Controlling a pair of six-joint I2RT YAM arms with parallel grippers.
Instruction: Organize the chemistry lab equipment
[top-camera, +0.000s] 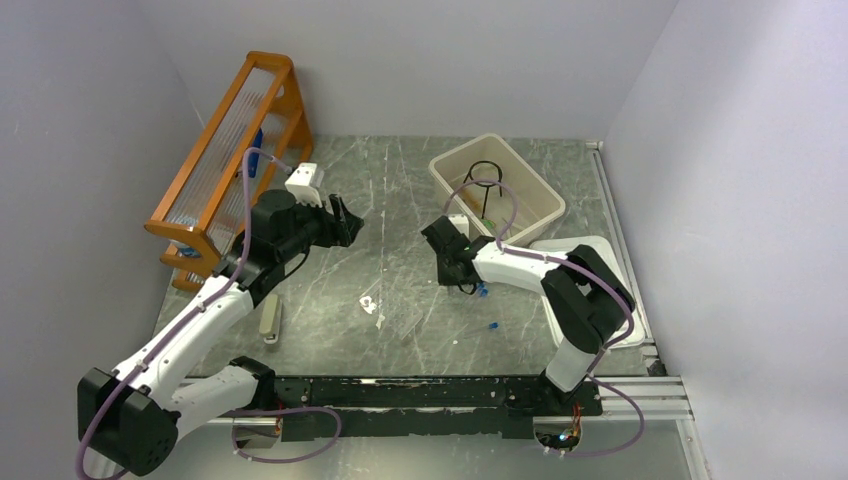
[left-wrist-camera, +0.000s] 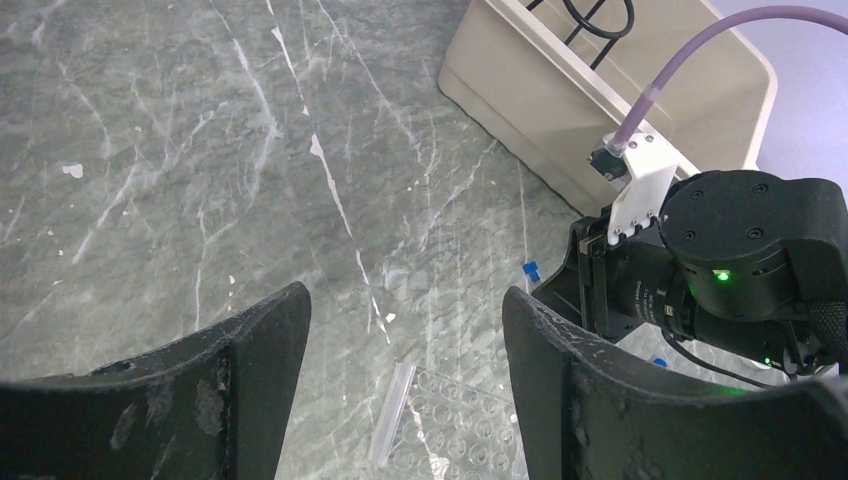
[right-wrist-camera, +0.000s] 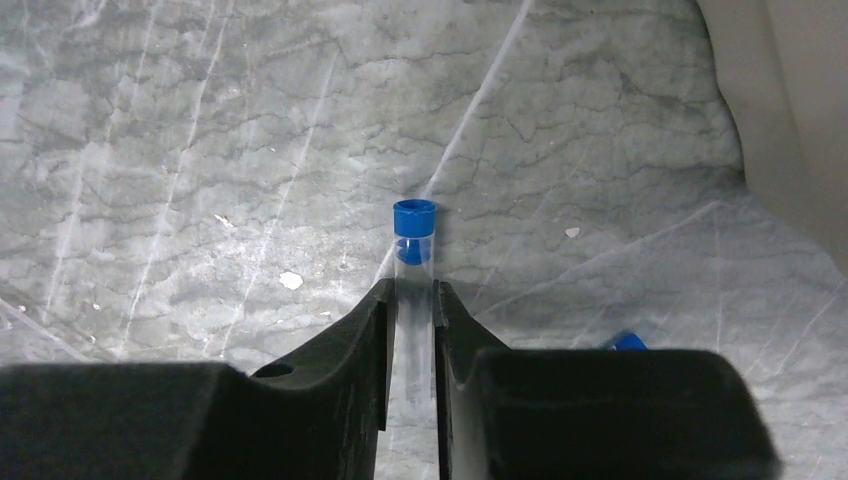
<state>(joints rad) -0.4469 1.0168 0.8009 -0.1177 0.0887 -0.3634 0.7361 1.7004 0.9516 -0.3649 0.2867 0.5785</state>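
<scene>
My right gripper (right-wrist-camera: 413, 290) is shut on a clear thin tube with a blue cap (right-wrist-camera: 413, 235); the cap sticks out past the fingertips, low over the marble table. In the top view this gripper (top-camera: 468, 284) is right of centre, in front of the beige bin (top-camera: 490, 138) that holds the black wire ring (top-camera: 487, 180). A second blue-capped piece (top-camera: 493, 326) lies nearer the front. My left gripper (left-wrist-camera: 405, 300) hangs open above the table with nothing in it; a clear well plate (left-wrist-camera: 460, 420) lies nearer the front. A white triangle (top-camera: 370, 303) lies at mid-table.
The orange wooden rack (top-camera: 225, 150) stands at the far left against the wall. A white tray (top-camera: 600, 245) lies at the right, partly under the right arm. A small beige piece (top-camera: 270, 318) lies beside the left arm.
</scene>
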